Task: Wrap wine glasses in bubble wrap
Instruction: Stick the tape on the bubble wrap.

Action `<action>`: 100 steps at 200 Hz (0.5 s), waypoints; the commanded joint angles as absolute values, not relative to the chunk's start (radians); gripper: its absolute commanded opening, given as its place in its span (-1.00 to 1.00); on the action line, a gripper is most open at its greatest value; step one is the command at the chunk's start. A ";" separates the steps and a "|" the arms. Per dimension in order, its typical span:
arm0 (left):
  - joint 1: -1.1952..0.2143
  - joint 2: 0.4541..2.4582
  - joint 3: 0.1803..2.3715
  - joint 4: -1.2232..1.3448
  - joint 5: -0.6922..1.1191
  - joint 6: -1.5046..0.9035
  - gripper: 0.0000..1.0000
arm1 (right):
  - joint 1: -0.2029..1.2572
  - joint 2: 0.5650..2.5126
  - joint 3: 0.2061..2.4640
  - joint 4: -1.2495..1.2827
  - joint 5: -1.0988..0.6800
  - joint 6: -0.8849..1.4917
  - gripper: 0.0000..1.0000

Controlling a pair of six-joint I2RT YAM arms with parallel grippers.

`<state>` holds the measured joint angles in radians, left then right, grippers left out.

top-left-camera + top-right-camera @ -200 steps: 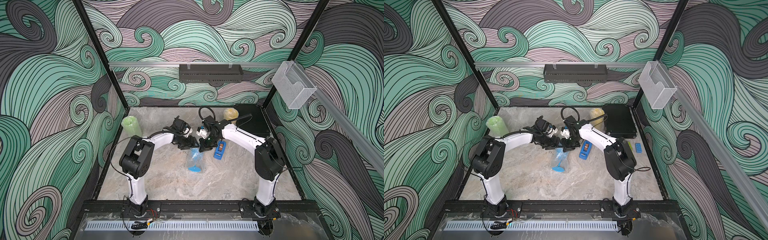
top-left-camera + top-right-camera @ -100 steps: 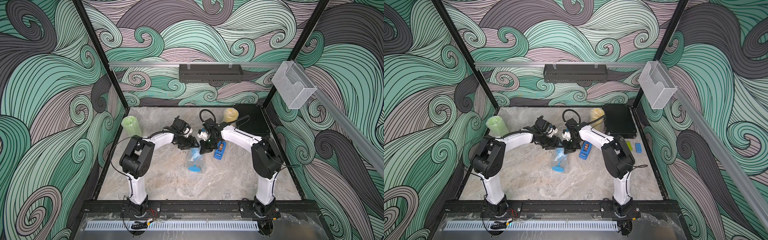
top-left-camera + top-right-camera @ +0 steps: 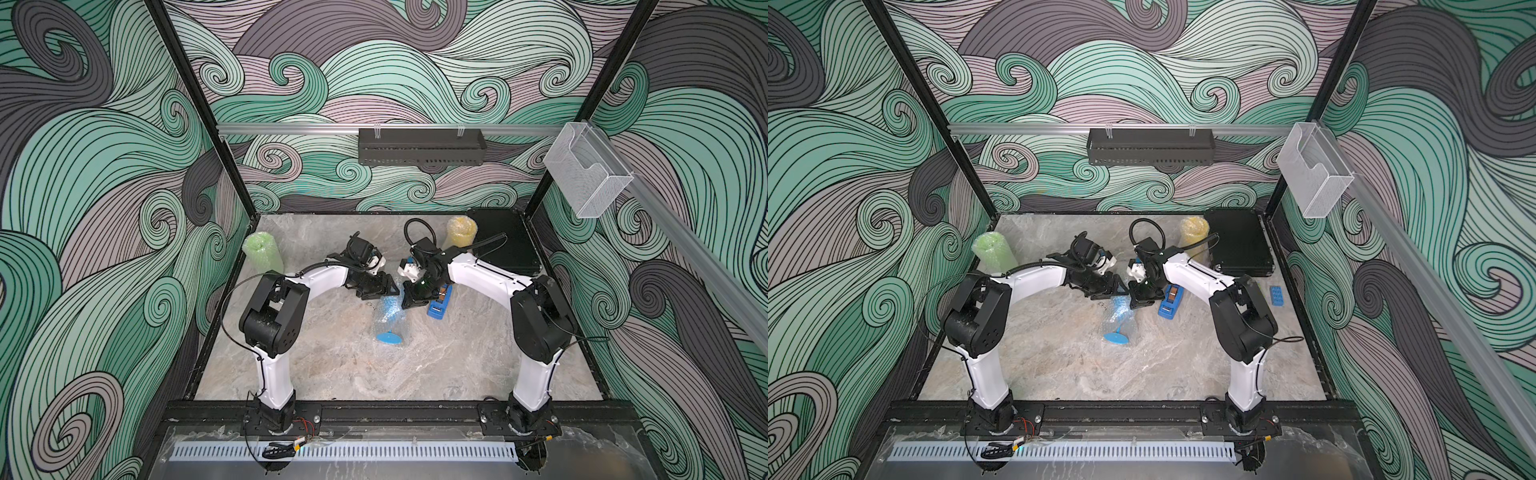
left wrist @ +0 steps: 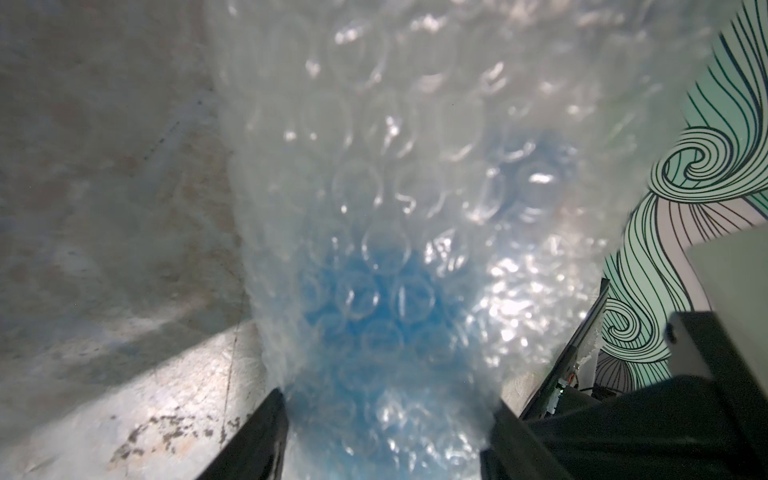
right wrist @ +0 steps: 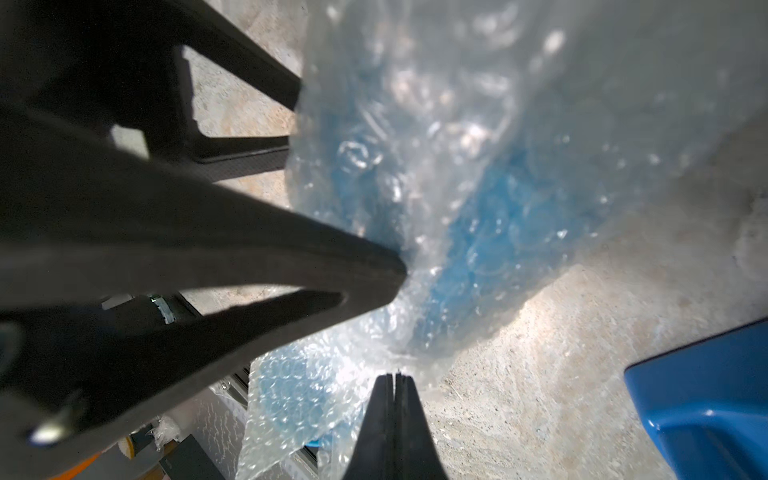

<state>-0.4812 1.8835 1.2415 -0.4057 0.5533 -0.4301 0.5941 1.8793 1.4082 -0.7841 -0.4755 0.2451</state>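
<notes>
Far left at the back, the green goblet [image 3: 262, 257] is standing bundled in its wrap, so that one looks done to me.

Moving in, the left hand [image 3: 388, 289] is down at the bench [image 3: 332, 374] and has the blue goblet [image 3: 390, 337] by the bowl end. In the left wrist view its fingers [image 4: 266, 436] sit either side of the bundle, pressed into the bubble wrap [image 4: 395, 124], so it's holding the goblet through the film. The goblet lies on its side mid-bench, with its round foot pointing toward the robot's base and showing at the open end of the wrap.

Right next to that, the right hand [image 5: 394, 386] is closed tight, tips right at the loose edge of the sheet. I can't tell if it's got a bit of film pinched or nothing at all.

Just beside it is the blue tape dispenser [image 3: 440, 303], and behind that the yellow goblet [image 3: 461, 232] is wrapped and upright near the black case [image 3: 505, 245].

So I'd say it's on the last glass, mid-roll. The next move probably calls for the left hand to keep the bundle from unrolling while the right tucks the loose flap over and gets it fastened. That film's springy, so letting go early could pop it open.
</notes>
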 commanded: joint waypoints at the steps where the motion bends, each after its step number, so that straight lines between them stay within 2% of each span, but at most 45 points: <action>1: -0.494 1.927 1.244 -0.481 0.512 -0.414 0.33 | 0.590 1.873 1.459 -0.795 -0.472 0.259 -0.93; 74: -0.497 1.935 1.237 -0.470 0.523 -0.424 0.33 | 0.589 2.020 1.534 -0.785 -0.458 0.242 -0.94; 100: -0.497 1.931 1.236 -0.473 0.518 -0.425 0.33 | 0.585 1.997 1.510 -0.781 -0.455 0.242 -0.91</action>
<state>-0.4793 1.8881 1.2419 -0.4057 0.5495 -0.4313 0.5861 1.9755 1.5265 -0.7971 -0.4980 0.2470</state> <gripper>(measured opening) 0.663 0.048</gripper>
